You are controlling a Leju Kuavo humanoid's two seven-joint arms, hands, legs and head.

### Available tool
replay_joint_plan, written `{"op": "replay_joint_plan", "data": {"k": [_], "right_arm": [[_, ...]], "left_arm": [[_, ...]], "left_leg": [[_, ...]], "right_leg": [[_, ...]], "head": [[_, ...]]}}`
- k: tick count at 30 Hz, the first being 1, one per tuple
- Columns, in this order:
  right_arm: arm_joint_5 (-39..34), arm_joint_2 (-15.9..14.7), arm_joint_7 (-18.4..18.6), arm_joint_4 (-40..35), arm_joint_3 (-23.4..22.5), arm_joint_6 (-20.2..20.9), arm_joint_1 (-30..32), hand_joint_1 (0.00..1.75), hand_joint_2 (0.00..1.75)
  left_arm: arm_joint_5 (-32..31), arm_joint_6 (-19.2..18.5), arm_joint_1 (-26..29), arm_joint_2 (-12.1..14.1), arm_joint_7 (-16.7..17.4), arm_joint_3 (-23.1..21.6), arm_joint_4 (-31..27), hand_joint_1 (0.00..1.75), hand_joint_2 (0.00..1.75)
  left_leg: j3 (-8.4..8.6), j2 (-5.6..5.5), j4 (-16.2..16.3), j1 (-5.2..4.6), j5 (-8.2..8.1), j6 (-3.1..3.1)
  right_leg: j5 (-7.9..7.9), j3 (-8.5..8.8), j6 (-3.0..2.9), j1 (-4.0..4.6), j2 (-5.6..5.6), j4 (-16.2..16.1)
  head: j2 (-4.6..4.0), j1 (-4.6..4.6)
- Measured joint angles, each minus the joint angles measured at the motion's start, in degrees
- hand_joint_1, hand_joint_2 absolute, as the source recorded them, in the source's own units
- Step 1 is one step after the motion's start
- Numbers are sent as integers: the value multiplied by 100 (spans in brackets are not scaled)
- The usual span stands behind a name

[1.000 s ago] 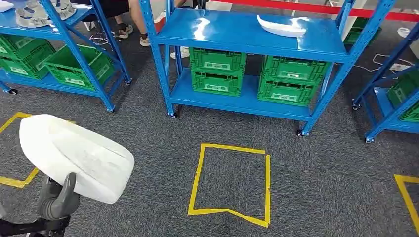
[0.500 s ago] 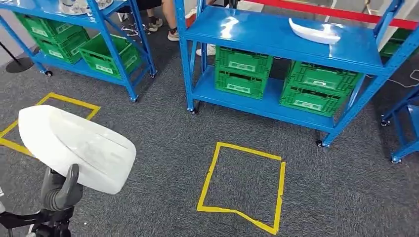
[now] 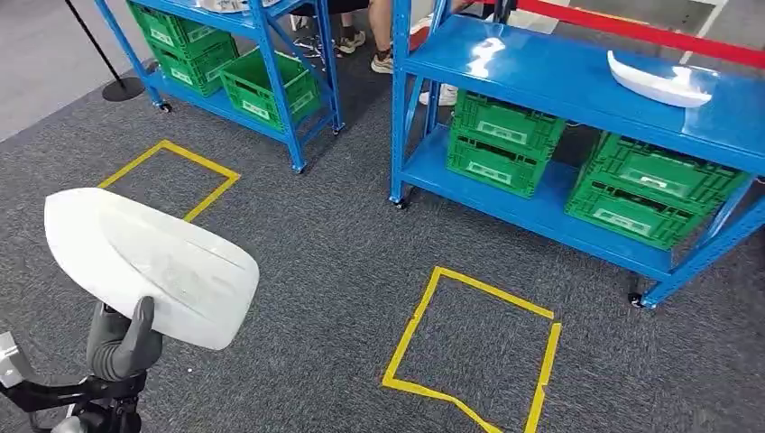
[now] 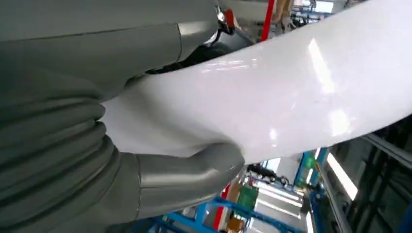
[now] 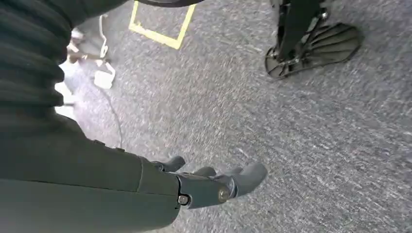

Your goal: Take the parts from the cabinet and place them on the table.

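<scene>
The left hand (image 3: 122,341) grips the lower edge of a white glossy shell part (image 3: 149,266), held above the carpet, which looks light, stiff and slippery, so a firm edge hold seems wise.

Grey carpet floor (image 3: 325,271): yellow tape square (image 3: 474,347) near centre-right, second yellow tape square (image 3: 171,176) further left. Blue shelf rack (image 3: 577,99) on castors at far right; white curved part (image 3: 657,84) lies on its top shelf; green crates (image 3: 502,141) on lower shelf, side by side. Second blue rack (image 3: 271,63) at far left, green crates (image 3: 262,86) on lower shelf. Black round stand base (image 3: 124,88) on floor, far left.
</scene>
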Motion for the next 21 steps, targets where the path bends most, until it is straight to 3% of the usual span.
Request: {"op": "replay_joint_plan", "data": {"k": [1, 2, 3, 4, 5, 6, 7, 8, 9, 10, 11, 12, 13, 16, 17, 18, 19, 20, 21], "right_arm": [[20, 2, 7, 0, 0, 16, 1, 0, 175], [44, 0, 9, 0, 0, 31, -6, 0, 175], [48, 0, 15, 0, 0, 31, -6, 0, 175], [46, -4, 41, 0, 0, 29, 0, 0, 175], [33, -9, 86, 0, -2, 20, 14, 0, 175], [18, -11, 131, 0, -2, 7, 25, 0, 175], [2, -9, 151, 0, -2, -6, 34, 0, 175], [2, -9, 184, 0, -4, -9, 36, 0, 175], [0, -9, 208, 0, -4, -9, 34, 0, 175], [0, -9, 225, 0, -4, -9, 28, 0, 175], [-2, -9, 241, 0, -4, -11, 24, 0, 175], [-11, -11, 252, 0, -4, -17, 24, 0, 175], [-18, -11, 265, 0, -7, -20, 22, 0, 175], [13, -15, 276, 0, -13, -15, 9, 0, 175], [39, -15, 291, 0, -13, -13, -2, 0, 175], [50, -31, 297, 0, -13, -6, -12, 0, 175], [52, -31, 300, 0, -13, -4, -7, 0, 175], [55, -31, 302, 0, -13, -4, 0, 0, 175], [55, -31, 315, 0, -13, -4, 13, 0, 175]], "left_arm": [[0, 0, 18, -9, 16, -2, 0, 175, 175], [0, 0, 45, -9, 24, -4, -2, 175, 175], [0, 0, 42, -7, 26, -4, -11, 175, 175], [0, -4, 16, -9, 31, -7, -13, 175, 175], [0, -9, -1, -13, 35, -11, -13, 175, 175], [0, -9, 8, -13, 42, -13, -11, 175, 175], [0, -9, 21, -13, 46, -13, -9, 175, 175], [0, -9, 31, -16, 48, -13, -4, 175, 175], [2, -9, 32, -20, 59, -15, 0, 175, 175], [51, -9, 26, -22, 103, -17, 2, 175, 175], [134, 11, 8, -24, 156, -20, 13, 175, 175], [206, 28, -36, -24, 199, -24, 35, 175, 175], [251, 61, -77, -29, 230, -28, 61, 175, 175], [385, 151, -139, -26, 315, -28, 129, 175, 175], [418, 177, -164, -29, 335, -28, 151, 175, 175], [433, 186, -184, -50, 343, -26, 166, 175, 175], [437, 188, -232, -53, 357, -26, 186, 175, 175], [437, 190, -260, -61, 370, -28, 210, 175, 175], [439, 190, -266, -72, 370, -31, 223, 175, 175]], "left_leg": [[-36, -66, -21, 6, 18, -49], [-37, 46, 32, 7, -4, -56], [-100, 339, 181, -20, -132, -69], [-251, 504, 499, -18, -360, -84], [-459, 594, 975, -12, -620, -100], [-640, 629, 1402, -7, -809, -111], [-743, 642, 1667, -5, -877, -119], [-712, 651, 1648, -5, -807, -118], [-560, 670, 1395, -5, -633, -112], [-279, 713, 893, -5, -384, -95], [10, 851, 380, -9, -183, -78], [178, 1212, 13, -45, -205, -43], [204, 1143, -4, -67, -170, 34], [98, 947, 2, -86, -147, 103], [174, 879, -55, -48, -107, 158], [173, 831, -72, -33, -92, 178], [158, 775, -71, -25, -77, 206], [146, 711, -70, -25, -75, 216], [138, 648, -67, -30, -70, 223]], "right_leg": [[22, 11, -56, -9, -78, -27], [60, 16, -117, -37, -163, -73], [68, 21, -137, -31, -208, -87], [67, 17, -178, -21, -274, -89], [64, 12, -184, -7, -366, -87], [58, 8, -193, 3, -451, -85], [57, 2, -194, 8, -526, -78], [54, 1, -194, 10, -597, -75], [48, 3, -189, 11, -664, -72], [38, 14, -175, 11, -738, -69], [24, 31, -155, 12, -794, -62], [7, 44, -128, 40, -844, -58], [-10, 42, -94, 75, -897, -42], [8, 76, -22, 74, -1052, -84], [-31, 74, 35, 61, -1032, -70], [-124, 38, 74, 29, -698, 56], [-334, -117, 85, 28, -468, 384], [-577, -343, 95, 20, -369, 855], [-748, -549, 99, 20, -345, 1280]], "head": [[0, 2], [0, -2], [0, -41], [0, -85], [0, -89], [0, -92], [0, -92], [0, -92], [0, -92], [0, -92], [0, -92], [0, -94], [0, -83], [0, -68], [0, -70], [0, -50], [0, -33], [0, -15], [0, -13]]}}
